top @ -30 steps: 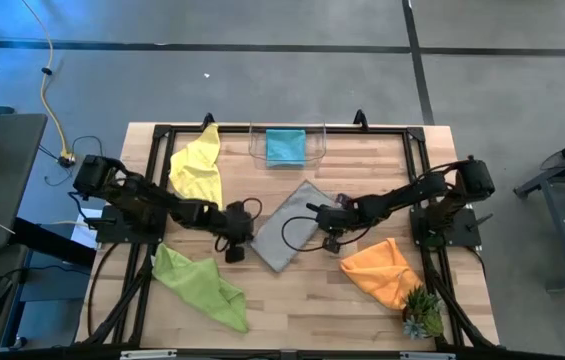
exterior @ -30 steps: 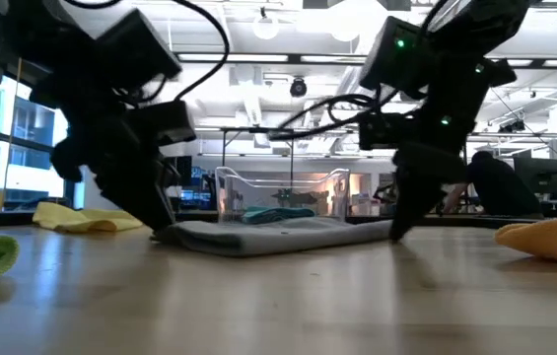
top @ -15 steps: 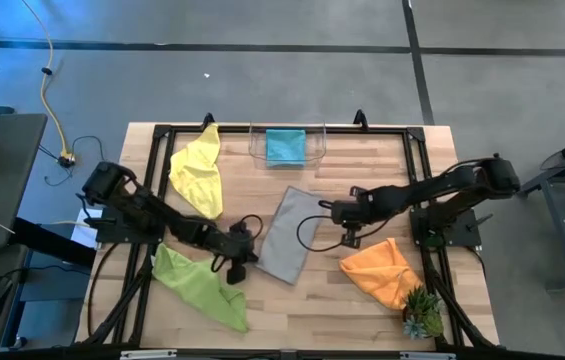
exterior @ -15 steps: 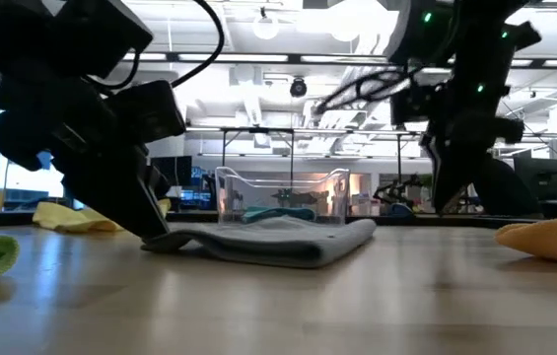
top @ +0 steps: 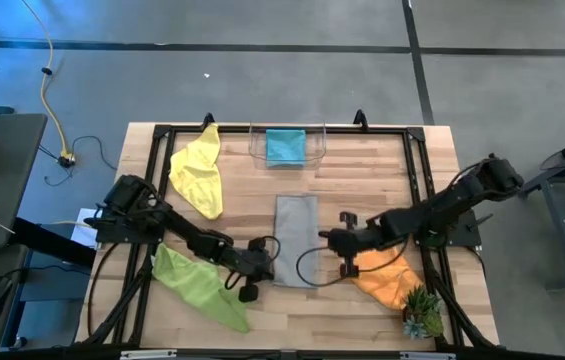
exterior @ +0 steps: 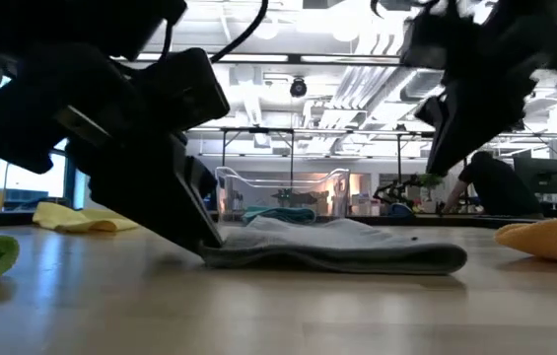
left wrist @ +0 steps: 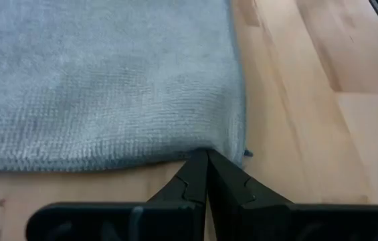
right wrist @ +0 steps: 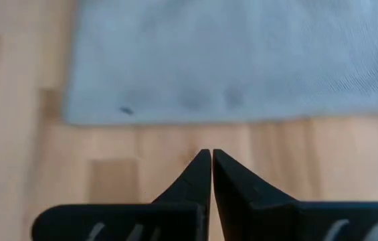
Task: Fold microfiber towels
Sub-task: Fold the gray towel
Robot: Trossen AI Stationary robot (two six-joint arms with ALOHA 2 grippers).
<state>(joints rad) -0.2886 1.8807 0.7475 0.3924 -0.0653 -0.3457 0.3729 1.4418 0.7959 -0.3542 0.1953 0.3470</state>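
Left gripper pinches your grey towel's near-left corner at mid-table, right gripper pressed together, empty, just right of it; soft, limp cloth, best lifted by corners.

Wooden table carries towels, bin, plant.

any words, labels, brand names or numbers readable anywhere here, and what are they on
None can be read in any view.
The grey towel, yellow towel, lime green towel, orange towel and teal blue towel: plain cloth, no tags or print showing.
The clear bin and wooden table: no markings.
Room behind the table in the low view: any signs there are too small and blurred to read.
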